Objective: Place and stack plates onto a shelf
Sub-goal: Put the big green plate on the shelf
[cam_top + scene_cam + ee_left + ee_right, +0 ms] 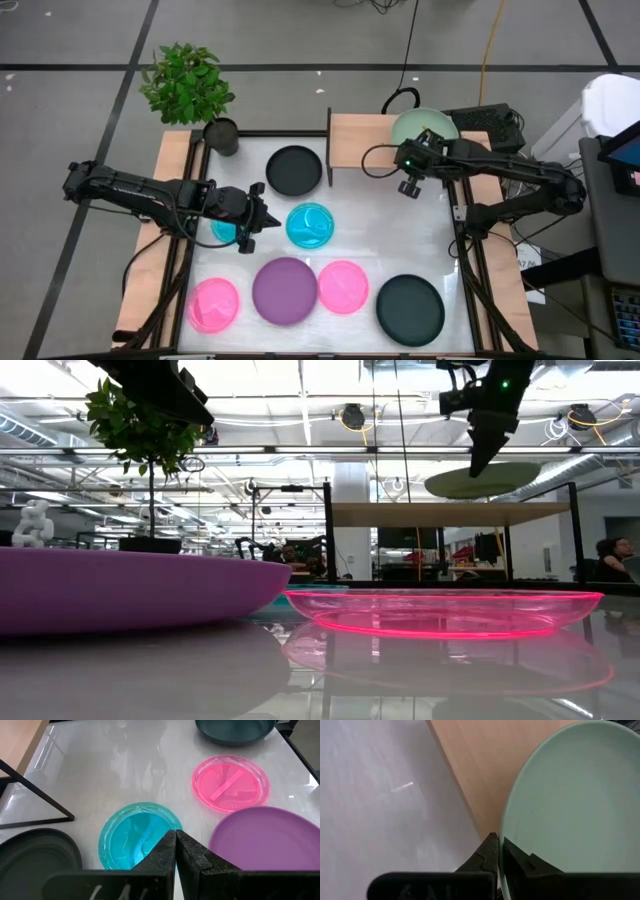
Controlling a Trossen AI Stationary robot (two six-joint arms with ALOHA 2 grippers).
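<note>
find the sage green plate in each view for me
High view: sage green plate at top right on the shelf, under the right gripper.
Low view: upper right, above the shelf board.
Left wrist view: not in it.
Right wrist view: fills the right side.
Shared landmark: the shelf.

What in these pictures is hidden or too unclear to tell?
- High view: a cyan plate is mostly covered by the left pincer; only part shows.
- High view: whether the sage green plate lies flat on the shelf is hidden by the right pincer and arm.
- Low view: the purple plate blocks the table behind it.
</note>
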